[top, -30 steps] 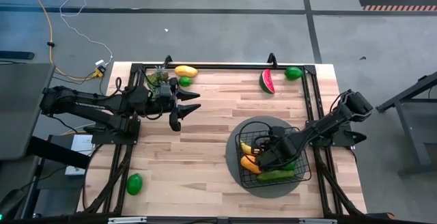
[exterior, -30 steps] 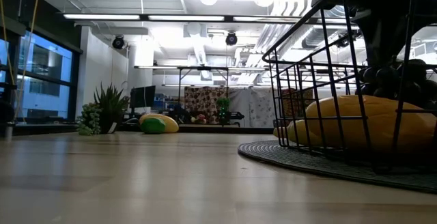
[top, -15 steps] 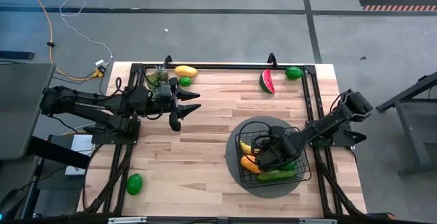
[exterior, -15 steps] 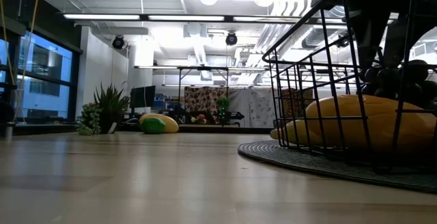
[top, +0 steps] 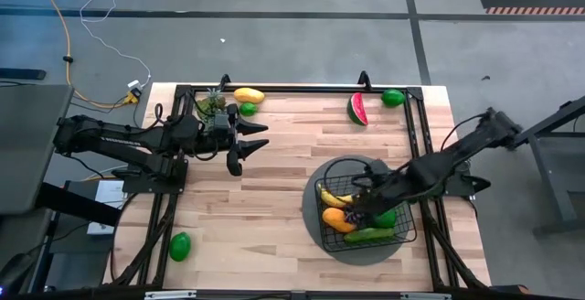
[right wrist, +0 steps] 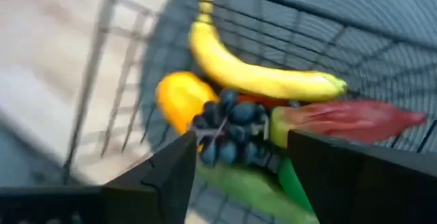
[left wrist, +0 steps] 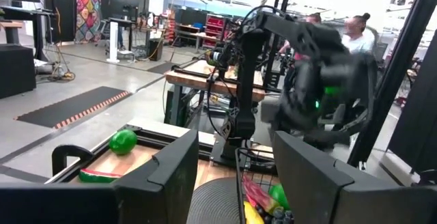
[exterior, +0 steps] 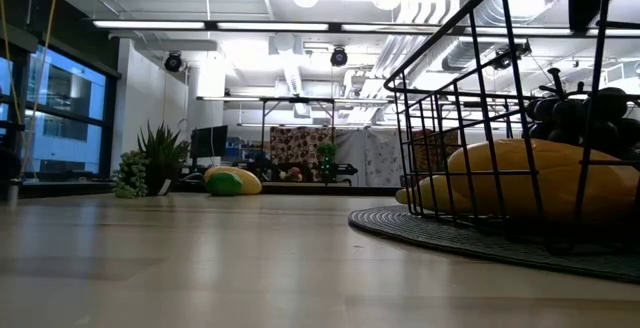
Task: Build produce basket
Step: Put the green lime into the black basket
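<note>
**Over the basket, right claw parted above the grapes**

On the round grey woven mat (top: 322, 238) near the table's right edge sits the black wire-mesh basket (top: 402, 231), holding a yellow banana (right wrist: 263, 75), an orange mango (right wrist: 179, 95), dark grapes (right wrist: 229, 130), a red chili (right wrist: 351, 118) and a green cucumber (top: 370, 235). The right gripper (top: 362, 206) hangs above the grapes, fingers apart, holding nothing. The left gripper (top: 245, 144) waits at far left, fingers parted and empty. A watermelon slice (top: 356, 109) and green lime (top: 393, 97) lie at the far edge.
</note>
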{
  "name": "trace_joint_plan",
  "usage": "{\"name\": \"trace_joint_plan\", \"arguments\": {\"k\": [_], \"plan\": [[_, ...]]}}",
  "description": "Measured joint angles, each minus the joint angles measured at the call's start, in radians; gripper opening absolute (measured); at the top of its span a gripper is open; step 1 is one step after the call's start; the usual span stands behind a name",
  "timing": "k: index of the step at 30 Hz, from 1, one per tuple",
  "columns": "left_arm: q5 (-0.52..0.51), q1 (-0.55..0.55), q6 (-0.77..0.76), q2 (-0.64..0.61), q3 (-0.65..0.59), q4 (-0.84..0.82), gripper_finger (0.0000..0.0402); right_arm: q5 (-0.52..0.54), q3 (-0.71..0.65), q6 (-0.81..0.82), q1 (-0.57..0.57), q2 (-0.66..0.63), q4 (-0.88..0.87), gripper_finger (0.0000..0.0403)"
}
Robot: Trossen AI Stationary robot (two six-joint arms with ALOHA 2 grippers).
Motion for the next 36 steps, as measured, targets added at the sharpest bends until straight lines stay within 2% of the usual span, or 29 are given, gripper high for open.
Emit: {"name": "trace_joint_plan", "arguments": {"k": [6, 11, 15, 19, 22, 26, 29, 34, 36], "plan": [[-0.02, 0.0, 0.0, 0.0, 0.0, 0.0, 0.0179, 0.017, 0.0, -0.333, -0.075, -0.12, -0.017, 0.0232], [-0.022, 0.0, -0.003, 0.0, 0.0, 0.0, 0.0179, -0.001, -0.002, -0.679, -0.243, -0.124, -0.004, 0.0234], [-0.023, 0.0, -0.007, 0.0, 0.0, 0.0, 0.0179, -0.036, -0.058, -0.925, -0.378, -0.136, 0.11, 0.0234], [-0.023, 0.0, -0.016, 0.0, 0.0, -0.003, 0.0179, -0.164, -0.228, -1.046, -0.485, -0.188, 0.353, 0.0234], [-0.023, 0.0, -0.01, 0.0, 0.0, -0.018, 0.0179, -0.257, -0.395, -1.094, -0.532, -0.235, 0.622, 0.0234], [-0.023, 0.0, -0.011, 0.0, 0.0, -0.017, 0.0179, -0.28, -0.535, -1.137, -0.569, -0.25, 0.997, 0.0234], [-0.023, 0.0, -0.01, 0.0, 0.0, -0.017, 0.0179, -0.28, -0.551, -1.244, -0.577, -0.24, 1.175, 0.0234], [-0.023, 0.0, 0.0, 0.0, 0.0, -0.017, 0.0179, -0.281, -0.522, -1.533, -0.577, -0.238, 1.297, 0.0234], [-0.023, 0.0, 0.014, 0.0, 0.0, -0.018, 0.0179, -0.252, -0.502, -1.597, -0.577, -0.238, 1.302, 0.0234]]}}
